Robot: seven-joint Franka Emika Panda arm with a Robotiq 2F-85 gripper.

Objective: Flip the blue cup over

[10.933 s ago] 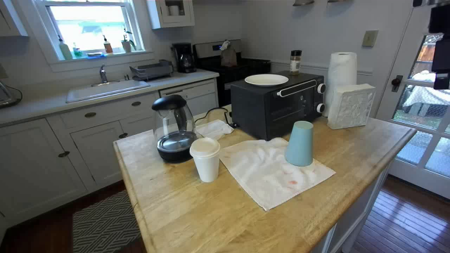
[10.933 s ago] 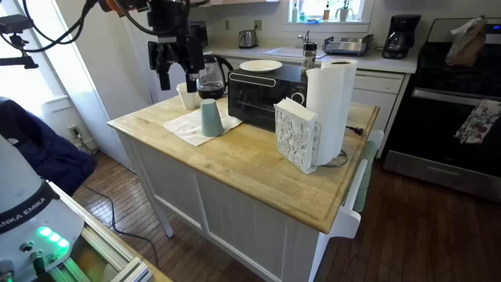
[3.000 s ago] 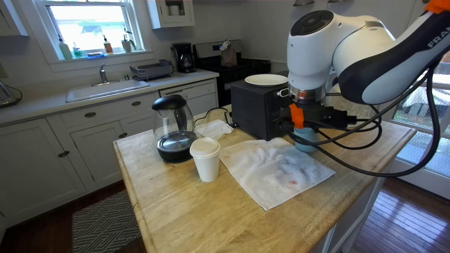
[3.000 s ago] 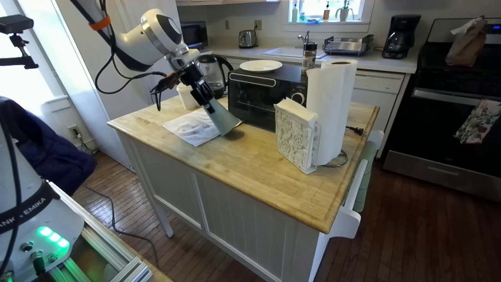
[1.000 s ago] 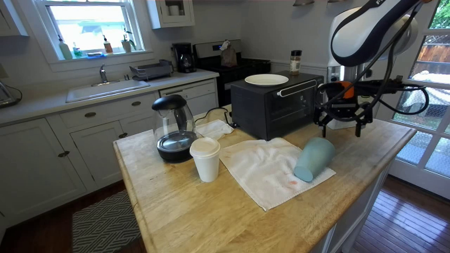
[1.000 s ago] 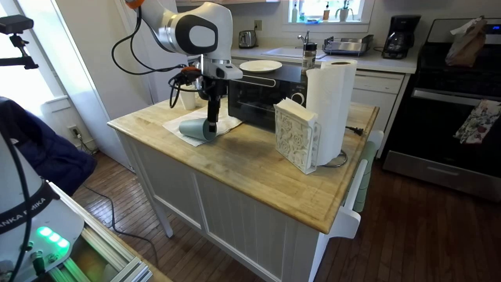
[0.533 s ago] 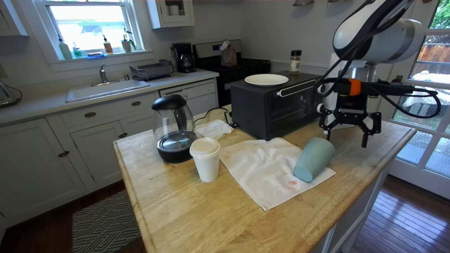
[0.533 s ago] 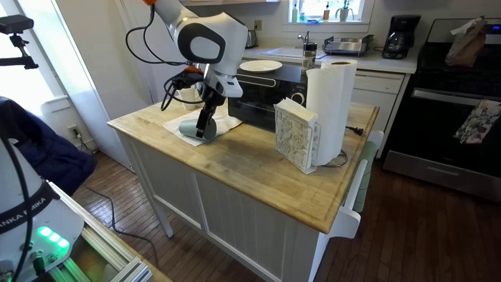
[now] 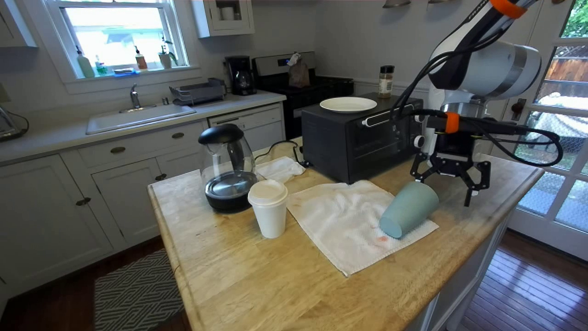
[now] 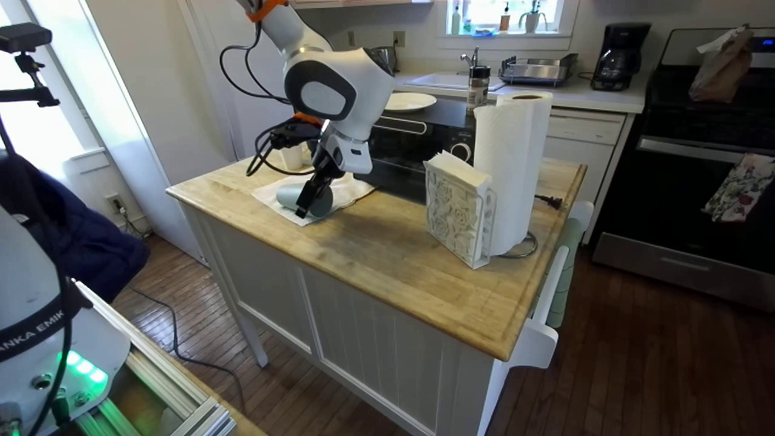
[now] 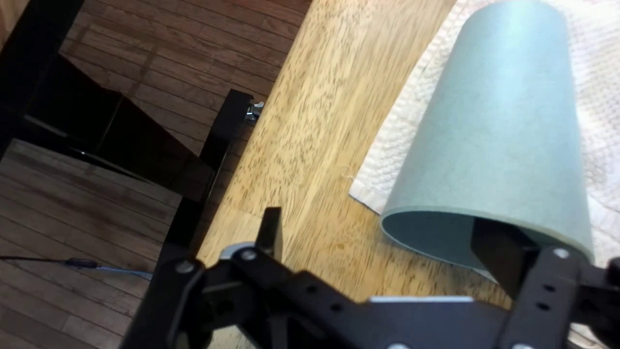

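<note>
The blue cup [image 9: 409, 209] lies on its side on a white paper towel [image 9: 340, 230]. Its closed base points away from the gripper and its open mouth faces the gripper. It also lies there in an exterior view [image 10: 290, 195], partly covered by the gripper. In the wrist view the blue cup [image 11: 503, 135] shows its mouth towards me. My gripper [image 11: 377, 218] is open and tilted. One finger reaches into the cup's mouth; the other is outside, beside the cup, over bare wood. The gripper also shows in both exterior views [image 9: 446, 194] [image 10: 303, 213].
A lidded white cup [image 9: 270, 214] and a glass kettle [image 9: 229, 181] stand on the table. A black toaster oven [image 9: 330, 147] with a plate [image 9: 348, 104] on it is close behind. A napkin holder [image 10: 455, 212] and paper towel roll [image 10: 514, 175] stand farther along. The table edge [image 11: 271, 131] is near.
The cup stood mouth down, then was held tilted, then lay released on its side. In the last second my open gripper tilted and lowered to its mouth; the cup shifted slightly.
</note>
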